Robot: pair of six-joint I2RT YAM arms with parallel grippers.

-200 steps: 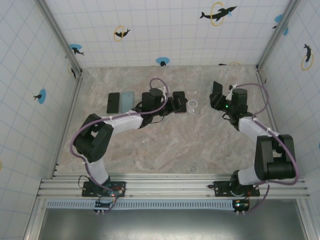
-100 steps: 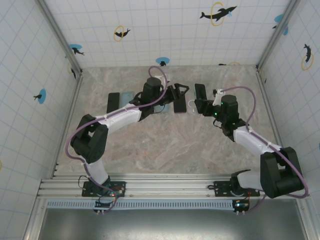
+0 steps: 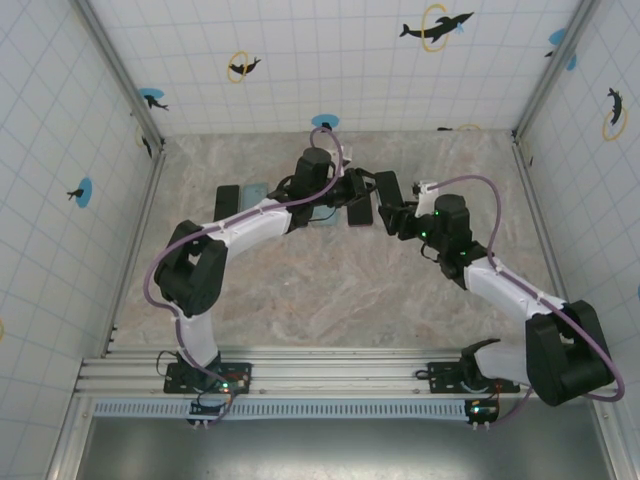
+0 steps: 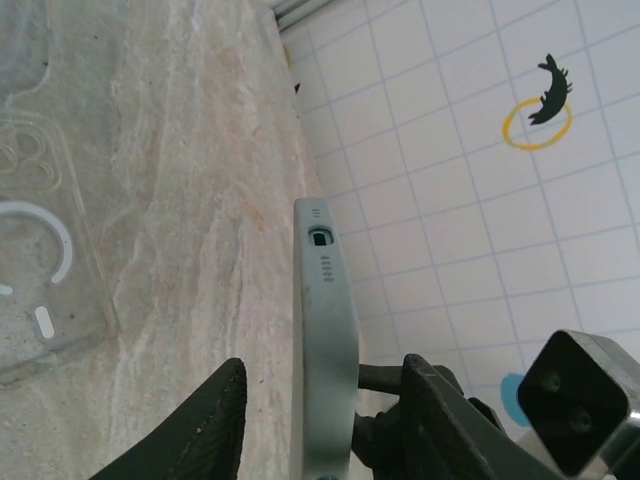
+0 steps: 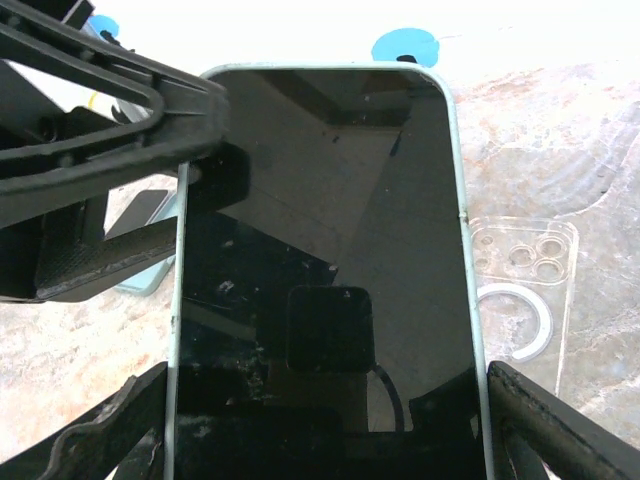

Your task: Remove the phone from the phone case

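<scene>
We see the left fingers point(image 4: 190, 430) spread astride the phone point(image 5: 320, 250), which sits in its green phone case point(image 4: 325, 330) above the desk point(image 3: 330, 290) toward 12 o'clock, pinched by the right fingers point(image 5: 560, 430), a clear cover point(image 5: 525, 290) beneath it.

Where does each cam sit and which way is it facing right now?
Top external: above and behind the bases, looking down on the table; both arms whole, left gripper and right gripper meet at the cased phone.
Left wrist: low, looking along the table to the wall; left fingers straddle the phone's edge.
Right wrist: facing the phone's screen; right fingers flank it.
Both wrists share the phone and the clear case.
</scene>
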